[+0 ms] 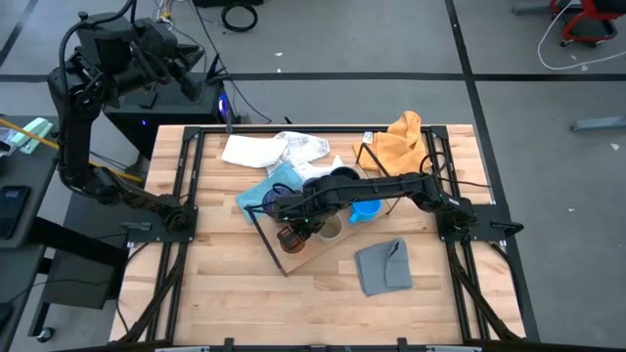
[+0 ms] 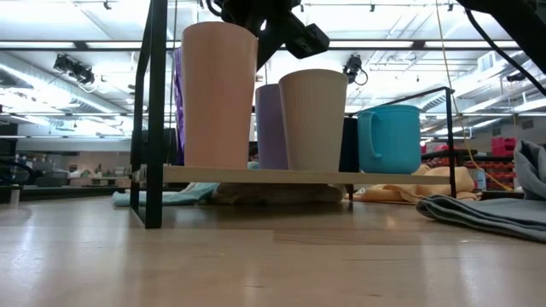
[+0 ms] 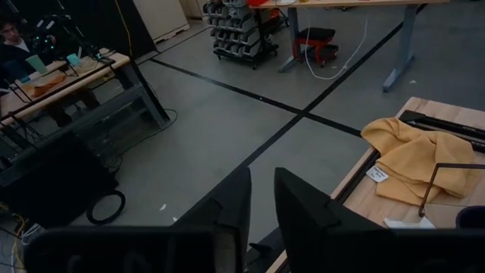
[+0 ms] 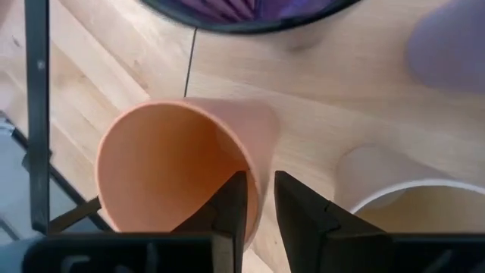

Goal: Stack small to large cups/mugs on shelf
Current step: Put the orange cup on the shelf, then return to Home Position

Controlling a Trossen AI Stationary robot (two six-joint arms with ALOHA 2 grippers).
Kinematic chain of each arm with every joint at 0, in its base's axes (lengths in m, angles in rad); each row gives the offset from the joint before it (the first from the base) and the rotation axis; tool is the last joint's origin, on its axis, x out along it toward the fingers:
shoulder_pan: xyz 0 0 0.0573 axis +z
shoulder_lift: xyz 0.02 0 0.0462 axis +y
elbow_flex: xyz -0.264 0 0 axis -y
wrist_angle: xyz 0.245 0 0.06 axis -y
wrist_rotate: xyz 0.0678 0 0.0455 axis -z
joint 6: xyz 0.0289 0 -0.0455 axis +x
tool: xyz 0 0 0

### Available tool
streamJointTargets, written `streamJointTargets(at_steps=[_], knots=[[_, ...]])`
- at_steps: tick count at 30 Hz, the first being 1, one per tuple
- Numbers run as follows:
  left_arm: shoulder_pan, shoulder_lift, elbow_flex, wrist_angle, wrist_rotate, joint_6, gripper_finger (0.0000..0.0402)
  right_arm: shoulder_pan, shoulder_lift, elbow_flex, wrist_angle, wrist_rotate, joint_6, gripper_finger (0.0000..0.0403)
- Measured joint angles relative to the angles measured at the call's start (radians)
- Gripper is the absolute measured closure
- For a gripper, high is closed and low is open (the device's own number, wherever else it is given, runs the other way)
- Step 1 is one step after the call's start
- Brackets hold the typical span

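Currently in hand: nothing; the right hand is at the orange cup (image 4: 174, 167) on the shelf (image 2: 256, 176).

Item, right hand (image 4: 261, 212): reached in over the near corner of the shelf. Its two fingers straddle the cup's rim wall, one inside the mouth and one outside. The fingers are apart, with no grip on the cup.

Item, orange cup: upright on the shelf board, at the end of the near row and close to the black frame rod. The low view shows its base on the board, so it looks set down rather than carried.

Item, beige cup (image 2: 313, 119): upright just beside the orange cup, with a small gap between them.

Item, lavender cup (image 2: 270, 128): behind those two.

Item, dark purple tumbler (image 4: 242, 11): behind the orange cup.

Item, black mug (image 2: 348, 145) and bright blue mug (image 2: 392, 136): farther along the shelf.

Item, left hand (image 3: 261, 220): parked high off the back left corner of the desk, fingers nearly pressed together, holding nothing.

Judged stage: late, since all six vessels appear to be on the shelf. I cannot tell whether the size order is final.

Next move calls for one of two things. If the cup stays, the fingers rise straight up, so that the inner finger does not tip it. If it moves, it must be lifted clear of the rod and the beige cup.
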Motion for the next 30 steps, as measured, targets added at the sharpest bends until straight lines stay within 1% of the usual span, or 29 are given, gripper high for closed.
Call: streamJointTargets(at_steps=[5,12,18,24,30], knots=[[0.0,0.0,0.0,0.0,0.0,0.0,0.0332,-0.001,0.0,0.0,0.013,-0.008,-0.019,0.0321],[0.0,0.0,0.0,0.0,0.0,0.001,0.0324,-0.002,0.0,0.0,0.034,-0.017,-0.025,0.0284],[0.0,0.0,0.0,0.0,0.0,0.001,0.0331,-0.006,0.0,0.0,0.034,-0.017,-0.022,0.0261],[0.0,0.0,0.0,0.0,0.0,0.001,0.0329,-0.015,-0.007,0.0,0.029,-0.014,-0.006,0.0257],[0.0,0.0,0.0,0.0,0.0,0.001,0.0323,-0.022,-0.043,0.001,0.008,-0.001,0.002,0.0257]])
